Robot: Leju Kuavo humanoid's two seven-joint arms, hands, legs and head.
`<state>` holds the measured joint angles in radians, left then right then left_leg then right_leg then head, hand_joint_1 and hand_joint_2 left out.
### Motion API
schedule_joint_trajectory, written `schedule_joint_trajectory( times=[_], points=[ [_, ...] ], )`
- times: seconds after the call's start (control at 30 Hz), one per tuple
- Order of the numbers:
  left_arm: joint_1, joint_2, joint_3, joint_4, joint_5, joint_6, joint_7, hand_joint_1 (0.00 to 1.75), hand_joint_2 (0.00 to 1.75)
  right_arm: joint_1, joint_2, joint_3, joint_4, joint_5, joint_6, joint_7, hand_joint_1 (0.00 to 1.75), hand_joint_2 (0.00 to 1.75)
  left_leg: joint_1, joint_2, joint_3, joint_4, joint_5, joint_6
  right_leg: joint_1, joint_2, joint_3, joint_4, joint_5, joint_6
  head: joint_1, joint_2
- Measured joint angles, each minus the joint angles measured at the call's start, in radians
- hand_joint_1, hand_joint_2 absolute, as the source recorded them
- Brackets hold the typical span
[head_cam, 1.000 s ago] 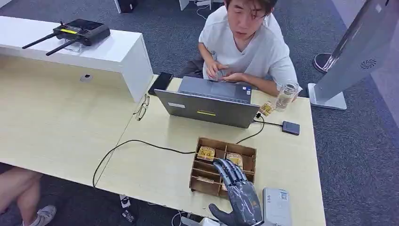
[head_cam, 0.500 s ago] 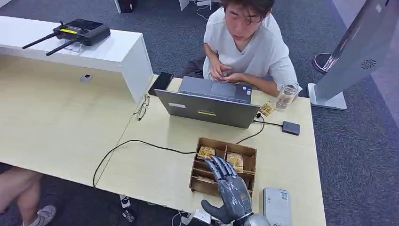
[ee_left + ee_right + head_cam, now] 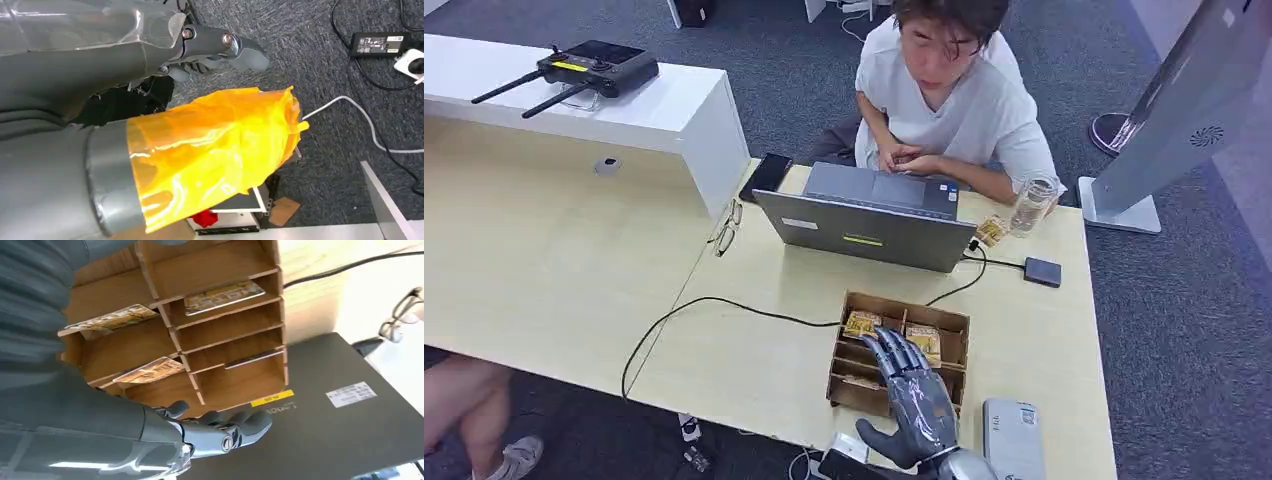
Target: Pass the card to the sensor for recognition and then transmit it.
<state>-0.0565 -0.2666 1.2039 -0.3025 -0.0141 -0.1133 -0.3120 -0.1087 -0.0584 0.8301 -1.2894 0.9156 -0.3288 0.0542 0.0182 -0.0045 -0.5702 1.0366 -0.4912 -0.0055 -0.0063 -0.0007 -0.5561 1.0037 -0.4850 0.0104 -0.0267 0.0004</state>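
- Head view: the right hand hovers over the wooden card box on the tabletop, fingers spread, holding nothing; cards lie in its compartments.
- Left wrist view: the left hand hangs above carpet; whether it is open I cannot tell.
- Right wrist view: empty fingers extend beside the box, near the laptop.

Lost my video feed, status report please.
Right hand open, fingers spread over the wooden card box. No card held yet. Left hand low over floor, holding nothing visible. Nothing blocking.

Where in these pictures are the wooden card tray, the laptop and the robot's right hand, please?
wooden card tray [image 3: 854, 300]: head view, far rim.
laptop [image 3: 864, 232]: head view, lid back.
right hand [image 3: 916, 400]: head view, back of hand.
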Motion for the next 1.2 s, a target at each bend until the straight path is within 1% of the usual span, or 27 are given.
schedule_joint_trajectory(
  times=[0.17, 0.43, 0.47, 0.5, 0.53, 0.7, 0.77, 0.8, 0.83, 0.9, 0.93, 1.03, 1.1, 1.13, 1.2],
  points=[
    [0.0, 0.0, 0.0, 0.0, 0.002, 0.0, 0.004, 0.0, 0.0, 0.007, -0.003, 0.0, 0.014, 0.048, -0.018, 0.017, 0.0, 1.75, 0.0, 0.0, 0.0, 0.0, 0.0, 0.0, 0.0, 0.0, 0.0, 0.0, 0.0, 0.0, 0.0, 0.0],
    [0.001, 0.0, 0.0, 0.0, 0.005, 0.002, 0.004, 0.0, 0.0, 0.018, -0.012, 0.0, 0.0, 0.09, -0.016, 0.028, 0.0, 1.75, 0.0, 0.0, 0.0, 0.0, 0.0, 0.0, 0.0, 0.0, 0.0, 0.0, 0.0, 0.0, 0.0, 0.0],
    [0.001, 0.0, 0.0, 0.0, 0.005, 0.003, 0.004, 0.0, 0.0, 0.018, -0.012, 0.0, -0.003, 0.092, -0.015, 0.027, 0.05, 1.75, 0.0, 0.0, 0.0, 0.0, 0.0, 0.0, 0.0, 0.0, 0.0, 0.0, 0.0, 0.0, 0.0, 0.0],
    [0.001, 0.0, 0.0, 0.0, 0.005, 0.005, 0.004, 0.0, 0.0, 0.018, -0.012, 0.0, -0.005, 0.094, -0.014, 0.026, 0.05, 1.75, 0.0, 0.0, 0.0, 0.0, 0.0, 0.0, 0.0, 0.0, 0.0, 0.0, 0.0, 0.0, 0.0, 0.0],
    [0.001, 0.0, 0.0, 0.0, 0.005, 0.006, 0.004, 0.0, 0.0, 0.018, -0.012, 0.0, -0.005, 0.095, -0.014, 0.026, 0.14, 1.75, 0.0, 0.0, 0.0, 0.0, 0.0, 0.0, 0.0, 0.0, 0.0, 0.0, 0.0, 0.0, 0.0, 0.0],
    [0.001, 0.0, 0.0, 0.0, 0.005, 0.006, 0.007, 0.0, 0.0, 0.016, -0.012, 0.001, -0.008, 0.1, -0.007, 0.026, 0.16, 1.75, 0.0, 0.0, 0.0, 0.0, 0.0, 0.0, 0.0, 0.0, 0.0, 0.0, 0.0, 0.0, 0.0, 0.0],
    [0.001, 0.0, 0.0, 0.0, 0.005, 0.008, 0.007, 0.0, 0.0, 0.016, -0.013, 0.003, -0.008, 0.1, -0.003, 0.026, 0.24, 1.75, 0.0, 0.0, 0.0, 0.0, 0.0, 0.0, 0.0, 0.0, 0.0, 0.0, 0.0, 0.0, 0.0, 0.0],
    [0.001, 0.0, 0.0, 0.0, 0.005, 0.009, 0.007, 0.0, 0.0, 0.016, -0.013, 0.005, -0.008, 0.1, -0.002, 0.026, 0.23, 1.75, 0.0, 0.0, 0.0, 0.0, 0.0, 0.0, 0.0, 0.0, 0.0, 0.0, 0.0, 0.0, 0.0, 0.0],
    [0.001, 0.0, 0.0, 0.0, 0.005, 0.009, 0.007, 0.0, 0.0, 0.015, -0.013, 0.007, -0.007, 0.1, -0.003, 0.025, 0.28, 1.75, 0.0, 0.0, 0.0, 0.0, 0.0, 0.0, 0.0, 0.0, 0.0, 0.0, 0.0, 0.0, 0.0, 0.0],
    [0.001, 0.0, 0.0, 0.0, 0.005, 0.009, 0.007, 0.0, 0.0, 0.013, -0.013, 0.01, -0.005, 0.1, -0.005, 0.022, 0.31, 1.75, 0.0, 0.0, 0.0, 0.0, 0.0, 0.0, 0.0, 0.0, 0.0, 0.0, 0.0, 0.0, 0.0, 0.0],
    [0.001, 0.0, 0.0, 0.0, 0.005, 0.009, 0.007, 0.0, 0.0, 0.01, -0.013, 0.013, -0.004, 0.099, -0.004, 0.021, 0.3, 1.75, 0.0, 0.0, 0.0, 0.0, 0.0, 0.0, 0.0, 0.0, 0.0, 0.0, 0.0, 0.0, 0.0, 0.0],
    [0.0, 0.0, 0.0, 0.0, 0.003, 0.009, 0.007, 0.0, 0.0, 0.003, -0.013, 0.019, 0.004, 0.091, -0.002, 0.022, 0.33, 1.75, 0.0, 0.0, 0.0, 0.0, 0.0, 0.0, 0.0, 0.0, 0.0, 0.0, 0.0, 0.0, 0.0, 0.0],
    [0.0, 0.0, 0.0, 0.0, 0.002, 0.009, 0.008, 0.0, 0.0, 0.0, -0.013, 0.022, 0.009, 0.09, 0.002, 0.027, 0.44, 1.75, 0.0, 0.0, 0.0, 0.0, 0.0, 0.0, 0.0, 0.0, 0.0, 0.0, 0.0, 0.0, 0.0, 0.0],
    [0.0, 0.0, 0.0, 0.0, 0.001, 0.009, 0.008, 0.0, 0.0, -0.002, -0.013, 0.023, 0.012, 0.088, 0.002, 0.027, 0.37, 1.75, 0.0, 0.0, 0.0, 0.0, 0.0, 0.0, 0.0, 0.0, 0.0, 0.0, 0.0, 0.0, 0.0, 0.0],
    [0.0, 0.0, -0.001, 0.0, 0.0, 0.009, 0.008, 0.0, 0.0, -0.006, -0.013, 0.024, 0.02, 0.082, 0.0, 0.027, 0.35, 1.75, 0.0, 0.0, 0.0, 0.0, 0.0, 0.0, 0.0, 0.0, 0.0, 0.0, 0.0, 0.0, 0.0, 0.0]
  ],
)
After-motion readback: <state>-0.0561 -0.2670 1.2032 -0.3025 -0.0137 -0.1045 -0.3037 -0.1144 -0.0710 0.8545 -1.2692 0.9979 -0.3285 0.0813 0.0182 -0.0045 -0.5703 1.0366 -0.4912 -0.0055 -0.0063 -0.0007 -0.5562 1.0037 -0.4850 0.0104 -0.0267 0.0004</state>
